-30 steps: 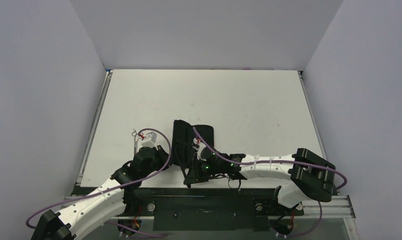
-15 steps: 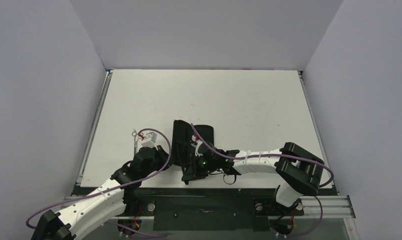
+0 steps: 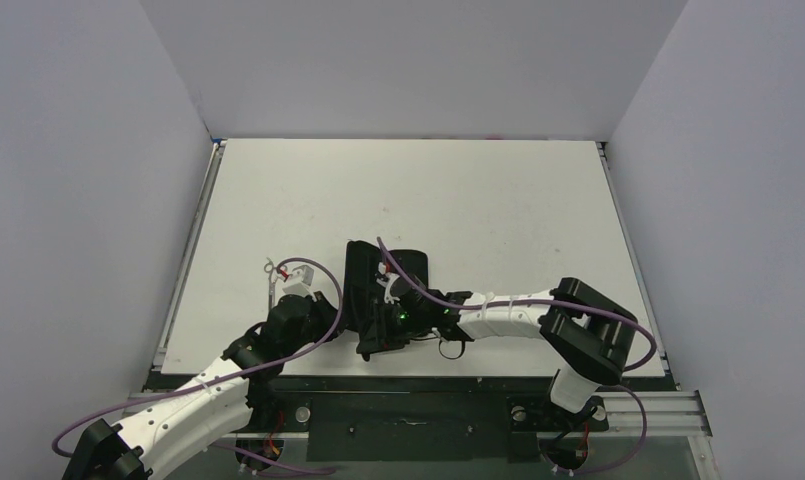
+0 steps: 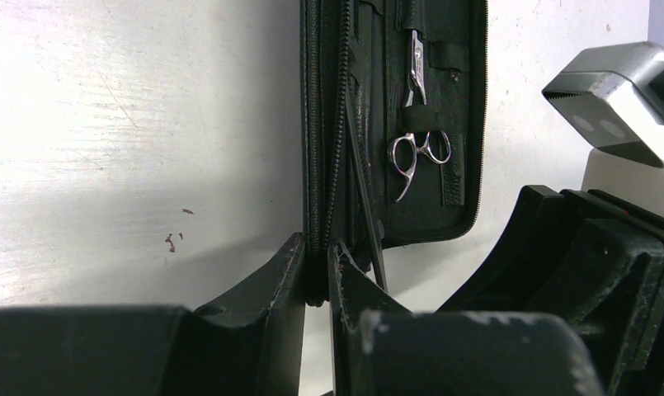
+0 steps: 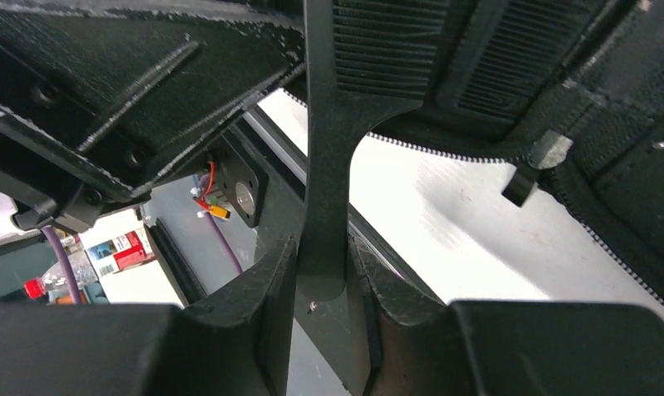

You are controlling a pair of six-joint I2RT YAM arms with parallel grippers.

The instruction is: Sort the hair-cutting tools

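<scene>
The black zip case [image 3: 410,263] lies open at the table's near middle. My left gripper [image 3: 343,312] is shut on the zip edge of the case's raised left half [image 4: 317,165]. The thin silver scissors [image 4: 416,140] sit under elastic straps inside the case's flat half. My right gripper [image 3: 378,335] is shut on the handle of the black comb [image 5: 324,190], whose toothed part lies against the case's inside above my fingers. In the left wrist view the comb [image 4: 365,206] shows edge-on beside the raised half.
A small thin silver item [image 3: 268,270] lies on the table left of my left wrist; I cannot tell what it is. The table's near edge and the black rail [image 3: 408,385] run just below both grippers. Grey walls close in the left, right and back.
My right arm has pushed left and a little farther from the base, carrying the comb toward the case's raised half. My left gripper and the case have stayed put.
</scene>
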